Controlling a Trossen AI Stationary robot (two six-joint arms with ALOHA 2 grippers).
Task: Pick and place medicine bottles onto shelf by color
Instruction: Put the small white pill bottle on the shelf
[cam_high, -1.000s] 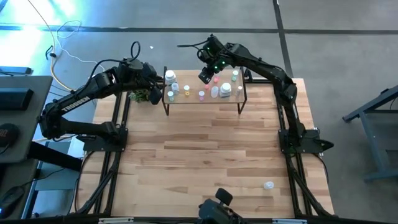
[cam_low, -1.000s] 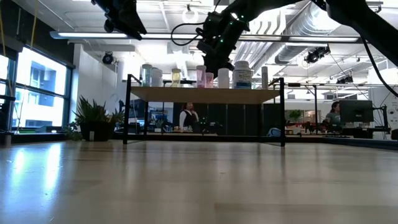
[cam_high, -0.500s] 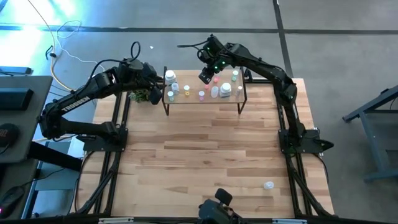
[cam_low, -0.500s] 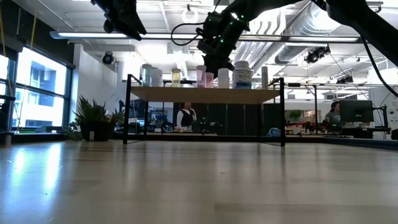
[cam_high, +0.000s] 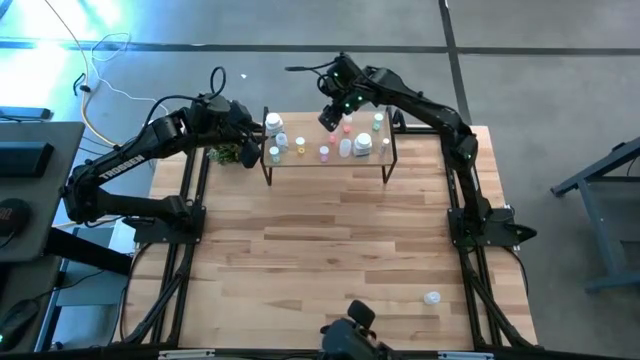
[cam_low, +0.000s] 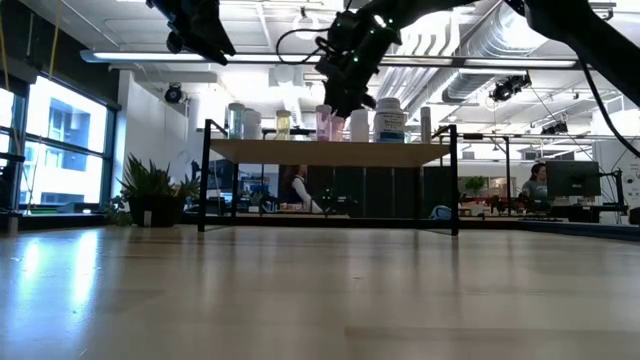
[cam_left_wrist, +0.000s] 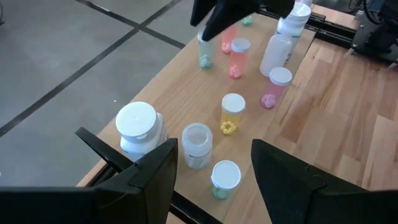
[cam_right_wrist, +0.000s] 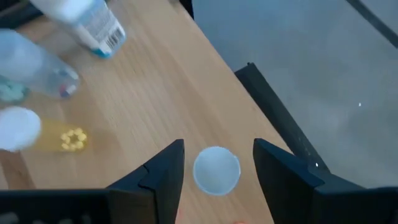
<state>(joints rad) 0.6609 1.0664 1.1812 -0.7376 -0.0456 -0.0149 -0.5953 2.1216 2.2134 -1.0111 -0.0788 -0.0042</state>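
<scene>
Right wrist view: the right gripper (cam_right_wrist: 216, 163) is seen with fingers parted above a white-capped bottle (cam_right_wrist: 216, 170) standing on the shelf (cam_right_wrist: 155, 93) (no contact is visible). The left gripper (cam_left_wrist: 212, 163) is held open beside the shelf's end, where more medicine bottles (cam_left_wrist: 232, 112) are gathered.

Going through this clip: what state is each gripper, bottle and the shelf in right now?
Right gripper: jaws open, over a white-capped bottle.
Left gripper: jaws open, empty, at the shelf's end.
White-capped bottle: upright on the shelf, not gripped.
Yellow white-capped bottle: upright, capped.
Large white round bottle: upright, capped.
Light-wood shelf on black legs: level, loaded with bottles.
Lone small bottle: on the wooden tabletop, off the shelf.
</scene>
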